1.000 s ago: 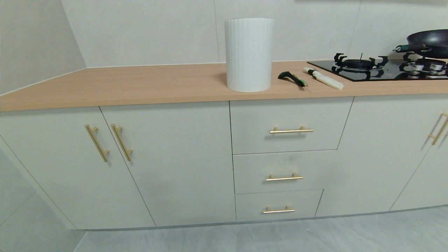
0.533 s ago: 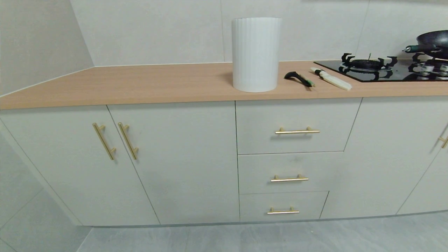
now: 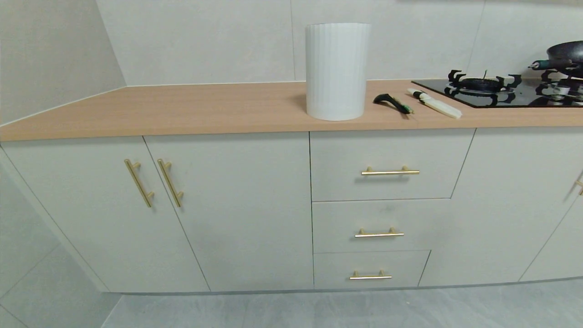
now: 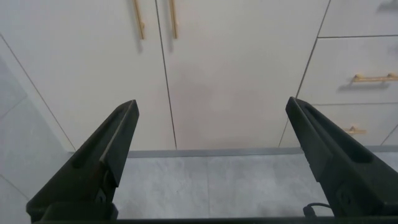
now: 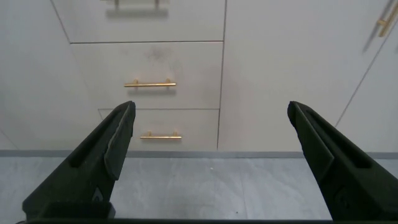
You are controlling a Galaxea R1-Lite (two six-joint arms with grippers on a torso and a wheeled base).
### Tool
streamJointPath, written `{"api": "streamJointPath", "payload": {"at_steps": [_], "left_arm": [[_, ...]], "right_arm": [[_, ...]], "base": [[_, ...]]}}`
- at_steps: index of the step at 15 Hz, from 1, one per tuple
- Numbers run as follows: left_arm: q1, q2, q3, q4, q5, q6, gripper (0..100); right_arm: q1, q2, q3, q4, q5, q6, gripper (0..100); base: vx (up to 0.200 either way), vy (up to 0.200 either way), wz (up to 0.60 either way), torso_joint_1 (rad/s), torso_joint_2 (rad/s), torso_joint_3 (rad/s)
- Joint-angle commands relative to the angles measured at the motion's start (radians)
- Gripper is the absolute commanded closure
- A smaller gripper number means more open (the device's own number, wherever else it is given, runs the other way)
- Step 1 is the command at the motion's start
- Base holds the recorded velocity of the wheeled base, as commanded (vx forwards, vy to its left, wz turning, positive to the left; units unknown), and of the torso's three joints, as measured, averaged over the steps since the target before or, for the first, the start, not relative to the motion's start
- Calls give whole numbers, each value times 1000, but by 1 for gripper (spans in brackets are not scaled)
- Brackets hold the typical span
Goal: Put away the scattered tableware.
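On the wooden countertop (image 3: 191, 109) stands a tall white ribbed holder (image 3: 336, 71). To its right lie a black utensil with a green tip (image 3: 391, 102) and a cream-bladed knife with a dark handle (image 3: 433, 102). My left gripper (image 4: 211, 118) is open and hangs low before the cabinet doors (image 4: 186, 74), above the floor. My right gripper (image 5: 211, 124) is open too, facing the lower drawers (image 5: 149, 74). Neither holds anything.
A black gas hob (image 3: 501, 89) with a dark pan (image 3: 567, 52) sits at the right end of the counter. Below it are cabinet doors with gold handles (image 3: 154, 182) and a stack of three closed drawers (image 3: 389, 171). Grey tiled floor (image 3: 319, 310) lies in front.
The whole head view has shifted, so the counter and cabinets slide to the right in the picture; the camera moved. The things on the counter keep their places.
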Motion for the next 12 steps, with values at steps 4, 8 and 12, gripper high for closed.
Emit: {"api": "streamJointPath", "payload": {"at_steps": [4, 8, 12], "left_arm": [[0, 0, 1, 0, 0, 0, 0], [0, 2, -1, 0, 0, 0, 0], [0, 0, 1, 0, 0, 0, 0]], "right_arm": [[0, 0, 0, 0, 2, 1, 0], [11, 46, -179, 18, 83, 96, 0], [143, 529, -362, 58, 207, 107, 0]], "base": [[0, 0, 0, 0, 0, 0], [0, 0, 0, 0, 0, 0], [0, 0, 0, 0, 0, 0]]}}
